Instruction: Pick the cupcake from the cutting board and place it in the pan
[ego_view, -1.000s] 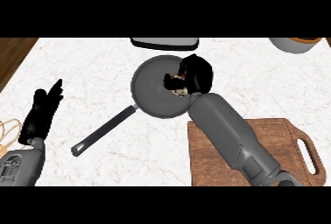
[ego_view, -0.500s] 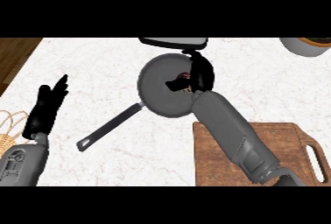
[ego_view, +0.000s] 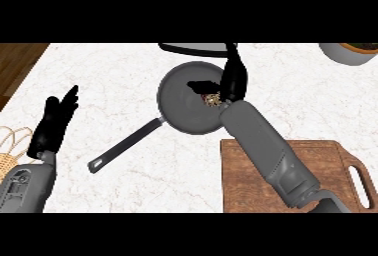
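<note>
- Right hand (ego_view: 230, 82), seen from the head view, hangs over the pan (ego_view: 184, 112), fingers stretched toward the far rim, thumb reaching left above the cupcake (ego_view: 212, 100).
- Whether the fingers pinch the cupcake or have parted from it, I cannot tell.
- Cupcake lies inside the pan, right of centre, just beneath the palm; the right hand is far nearer.
- Pan's handle runs down-left, clear of the arm.
- Cutting board (ego_view: 251, 185) lies bare under the forearm.
- Left hand (ego_view: 53, 125) rests open at the left edge.
- Bowl (ego_view: 353, 52) sits well apart, top right.
</note>
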